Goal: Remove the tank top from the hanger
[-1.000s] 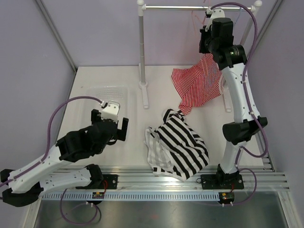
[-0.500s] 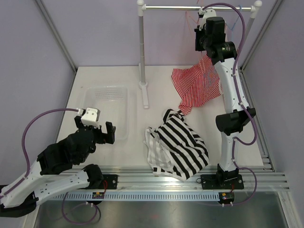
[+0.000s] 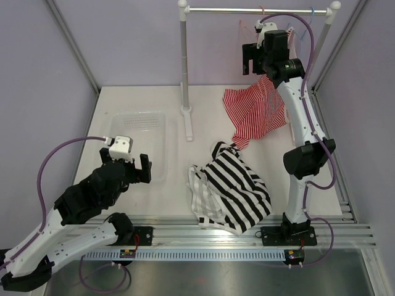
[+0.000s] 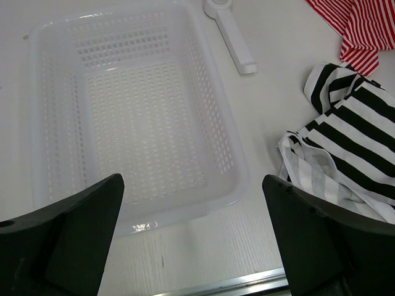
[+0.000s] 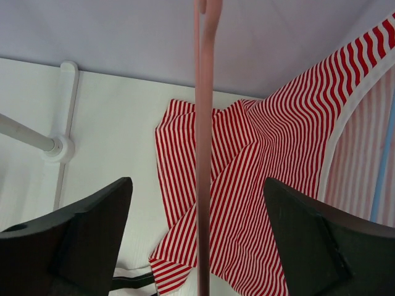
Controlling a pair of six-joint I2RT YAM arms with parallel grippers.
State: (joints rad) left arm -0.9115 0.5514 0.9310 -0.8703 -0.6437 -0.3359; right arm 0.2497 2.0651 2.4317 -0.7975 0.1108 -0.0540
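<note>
The black-and-white striped tank top [image 3: 231, 188] lies crumpled on the table in front of the right arm's base, off any hanger; the left wrist view has it at the right edge [image 4: 355, 139]. The bare pink hanger [image 5: 202, 142] hangs from the rail [image 3: 247, 10], and its wire runs straight down between the fingers of my right gripper [image 5: 197, 185]. That gripper [image 3: 258, 58] is open high up by the rail and does not touch the wire. My left gripper [image 3: 126, 169] is open and holds nothing, high over the basket.
A clear plastic basket [image 3: 139, 123] with nothing in it sits at the left [image 4: 241, 172]. A red-and-white striped top [image 3: 259, 114] hangs from the rail down to the table [image 5: 278, 185]. The rack's white post [image 3: 184, 61] and foot stand mid-table. A pale blue hanger [image 5: 386, 154] is at the right.
The right gripper opened and let go of the pink hanger, shifting a little left under the rail. The left arm drew back toward the near left.
</note>
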